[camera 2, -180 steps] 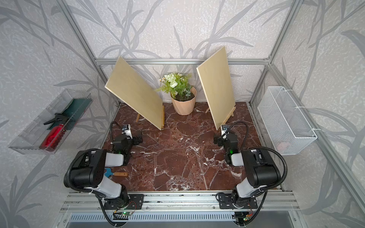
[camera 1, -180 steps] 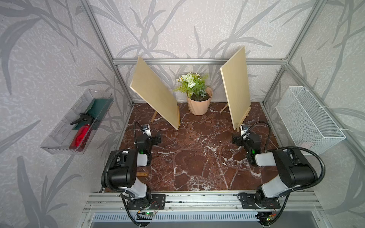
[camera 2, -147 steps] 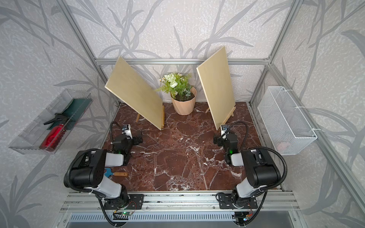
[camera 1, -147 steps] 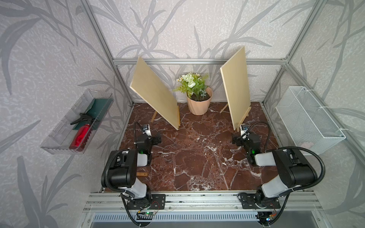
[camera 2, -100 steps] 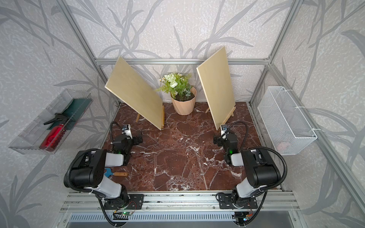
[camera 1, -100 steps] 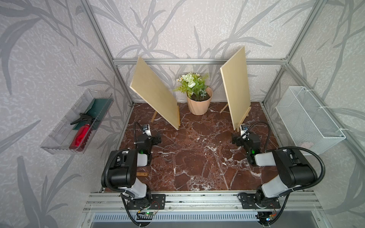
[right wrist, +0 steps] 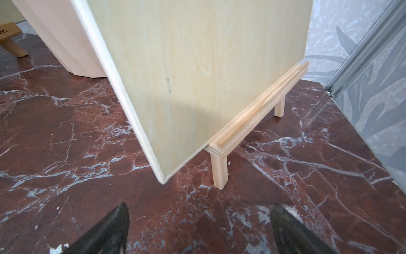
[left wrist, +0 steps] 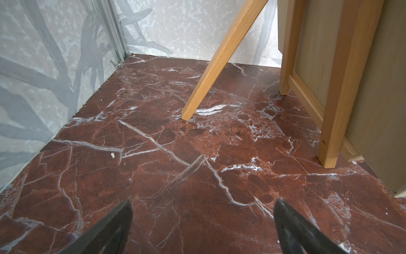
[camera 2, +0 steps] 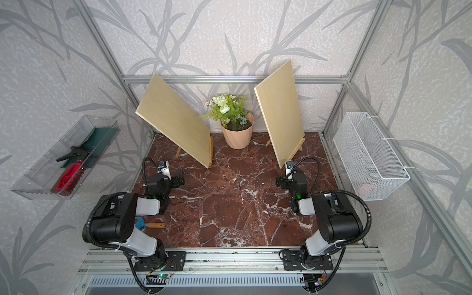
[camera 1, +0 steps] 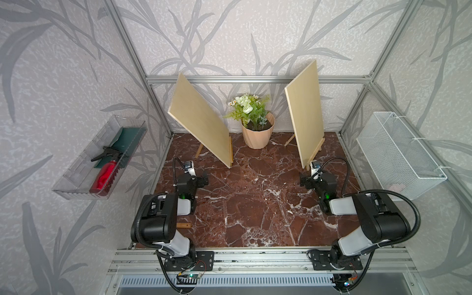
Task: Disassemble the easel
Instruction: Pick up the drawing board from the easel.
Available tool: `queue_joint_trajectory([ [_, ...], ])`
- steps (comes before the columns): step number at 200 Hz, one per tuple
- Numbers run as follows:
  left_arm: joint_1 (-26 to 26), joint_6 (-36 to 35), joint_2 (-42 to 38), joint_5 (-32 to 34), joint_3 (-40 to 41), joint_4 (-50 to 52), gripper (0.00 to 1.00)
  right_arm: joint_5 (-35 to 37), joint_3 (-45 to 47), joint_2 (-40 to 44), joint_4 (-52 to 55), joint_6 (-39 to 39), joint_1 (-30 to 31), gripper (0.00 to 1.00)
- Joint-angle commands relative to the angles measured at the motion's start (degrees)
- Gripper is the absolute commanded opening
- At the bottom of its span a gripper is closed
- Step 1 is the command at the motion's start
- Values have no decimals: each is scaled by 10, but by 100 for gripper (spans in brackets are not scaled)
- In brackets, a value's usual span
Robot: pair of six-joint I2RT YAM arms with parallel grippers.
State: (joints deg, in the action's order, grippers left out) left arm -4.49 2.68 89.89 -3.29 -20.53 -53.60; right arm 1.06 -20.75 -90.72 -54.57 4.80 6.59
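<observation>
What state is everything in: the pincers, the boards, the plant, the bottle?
Left pincer: open, empty.
Right pincer: open, empty.
Left board: leaning on left easel, untouched.
Right board: leaning on right easel, untouched.
Flower pot: upright between the boards.
Spray bottle: lying in the wall tray.

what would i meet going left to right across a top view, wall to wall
clear tray → left easel's board → flower pot → right easel's board → wire basket

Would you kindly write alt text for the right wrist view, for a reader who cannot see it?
A pale wooden board leans on an easel ledge above a red marble tabletop. The right gripper, open and empty, faces the board's lower corner.
</observation>
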Motion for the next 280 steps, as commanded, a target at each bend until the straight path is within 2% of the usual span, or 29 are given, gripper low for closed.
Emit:
queue_joint_trajectory([
  [1,0,-4,-4,1,-10,-3,99,7,-6,-2,-17,6,2,99],
  [32,0,-3,-6,-2,-6,-10,99,3,5,-1,-37,8,2,99],
  [49,0,-3,-15,0,33,-80,99,24,39,23,-87,7,7,99],
  [60,0,6,-51,29,69,-116,99,43,48,61,-71,23,23,99],
  [73,1,13,-128,52,96,-103,99,70,36,124,-2,67,63,99],
  [86,7,13,-221,58,96,-36,99,83,27,183,37,97,99,99],
  [107,36,29,-375,88,62,146,99,118,33,283,77,104,125,99],
  [115,58,48,-425,124,44,209,99,138,29,319,98,85,128,99],
  [125,96,86,-473,199,21,271,99,156,23,359,136,58,130,99],
  [130,112,101,-493,211,11,293,99,158,21,378,157,49,130,99],
  [139,131,115,-520,186,-2,313,99,171,15,407,181,13,130,99],
  [163,169,152,-567,44,5,287,99,218,-18,459,273,-127,129,99],
  [171,176,199,-580,38,25,256,99,202,-32,475,308,-159,129,99],
  [179,181,252,-594,50,52,216,99,152,-45,488,339,-170,128,99],
  [187,183,303,-604,81,89,165,99,98,-52,497,342,-178,127,99],
  [198,183,357,-617,122,124,112,99,51,-39,514,316,-232,121,99],
  [209,185,354,-624,120,120,119,99,0,-5,532,248,-298,103,99],
  [226,196,350,-610,106,59,238,99,-116,-1,525,198,-374,58,99],
  [237,206,335,-587,92,35,263,99,-179,-33,504,219,-395,43,99],
  [249,212,315,-564,68,35,233,99,-247,-54,481,212,-392,45,99],
  [268,229,307,-539,55,18,232,99,-278,-75,452,214,-394,96,99],
  [280,254,292,-524,56,-17,283,99,-249,-101,445,284,-358,158,100],
])
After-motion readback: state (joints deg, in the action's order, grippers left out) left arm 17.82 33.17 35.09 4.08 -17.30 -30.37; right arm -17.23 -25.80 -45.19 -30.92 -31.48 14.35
